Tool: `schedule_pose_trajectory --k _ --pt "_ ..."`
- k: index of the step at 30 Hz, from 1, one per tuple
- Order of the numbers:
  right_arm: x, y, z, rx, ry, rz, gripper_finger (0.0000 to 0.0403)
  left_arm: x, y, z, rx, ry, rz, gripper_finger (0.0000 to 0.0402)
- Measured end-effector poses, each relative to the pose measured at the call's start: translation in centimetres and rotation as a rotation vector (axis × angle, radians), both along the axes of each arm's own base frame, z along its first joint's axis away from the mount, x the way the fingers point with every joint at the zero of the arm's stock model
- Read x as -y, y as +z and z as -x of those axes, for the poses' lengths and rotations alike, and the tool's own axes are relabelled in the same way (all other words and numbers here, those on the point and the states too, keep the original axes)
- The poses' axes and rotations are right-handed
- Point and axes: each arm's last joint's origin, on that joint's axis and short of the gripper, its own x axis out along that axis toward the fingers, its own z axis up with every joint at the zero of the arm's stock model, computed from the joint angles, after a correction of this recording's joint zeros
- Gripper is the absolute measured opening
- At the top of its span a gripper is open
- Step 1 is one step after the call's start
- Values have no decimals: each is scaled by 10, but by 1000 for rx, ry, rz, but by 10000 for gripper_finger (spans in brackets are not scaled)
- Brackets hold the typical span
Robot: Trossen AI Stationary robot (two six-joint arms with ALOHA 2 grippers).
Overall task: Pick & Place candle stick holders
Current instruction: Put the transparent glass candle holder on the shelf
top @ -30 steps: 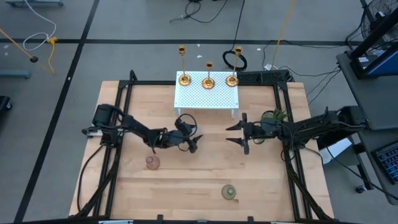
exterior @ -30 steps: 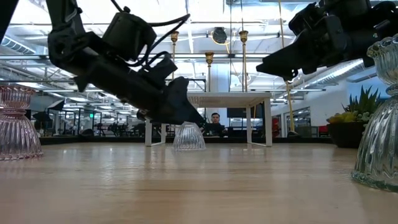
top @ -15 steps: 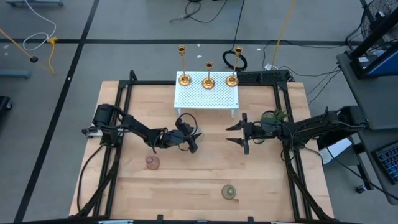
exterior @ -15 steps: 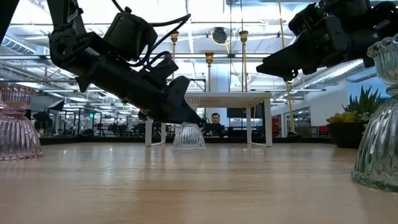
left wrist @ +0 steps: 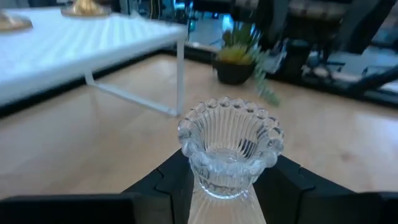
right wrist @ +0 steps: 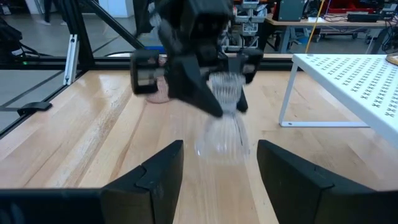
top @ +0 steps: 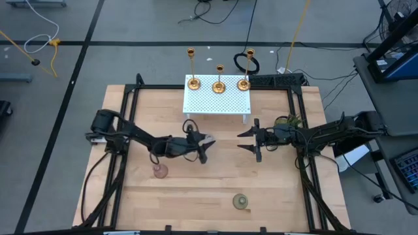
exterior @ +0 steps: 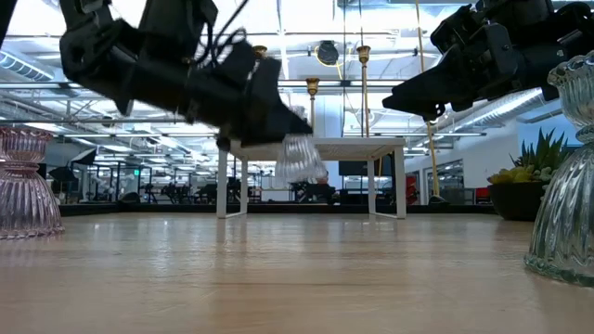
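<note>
change: we now have the clear holder (exterior: 299, 158) off the desk (exterior: 278, 278); it stood there a second ago
left tool (left wrist: 227, 186): clamped on holder
right tool (right wrist: 217, 168): wide, idle mid-desk
next: likely white stand (top: 217, 99)

Clear ribbed glass holder (left wrist: 230, 146), gold candlesticks (top: 219, 80), white perforated stand (top: 217, 101), seemingly pink holder (top: 160, 171).

The wooden table (top: 215, 176) sits on a grey floor (top: 130, 23) crossed by dark tape lines (top: 88, 39). Loose cables (top: 209, 10) trail at twelve o'clock, a yellow cord (top: 46, 42) at ten. Dark equipment racks (top: 392, 46) stand at two o'clock. Seen level across the table, the room behind is an open hall with bright ceiling lights (exterior: 306, 14) and glass partitions (exterior: 130, 167).
</note>
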Motion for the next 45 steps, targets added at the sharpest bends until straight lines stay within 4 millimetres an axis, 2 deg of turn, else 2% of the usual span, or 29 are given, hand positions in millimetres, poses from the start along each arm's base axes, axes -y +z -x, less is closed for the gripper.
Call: schedule_pose_trajectory --k 8,12,15,21,28,37,45 --pt "0 0 0 0 0 0 196 -9 58 16 109 19 -43 130" --pt "0 0 0 0 0 0 196 -25 79 27 105 103 -80 151" --pt "0 0 0 0 0 0 196 -43 87 33 83 192 -124 156" --pt "0 0 0 0 0 0 196 -84 87 41 34 318 -133 139" --pt "0 0 0 0 0 0 196 -119 81 49 -8 361 -87 156" --pt "0 0 0 0 0 0 196 -139 81 55 -22 357 -84 146" --pt "0 0 0 0 -1 0 196 -143 77 57 -65 353 -74 198"
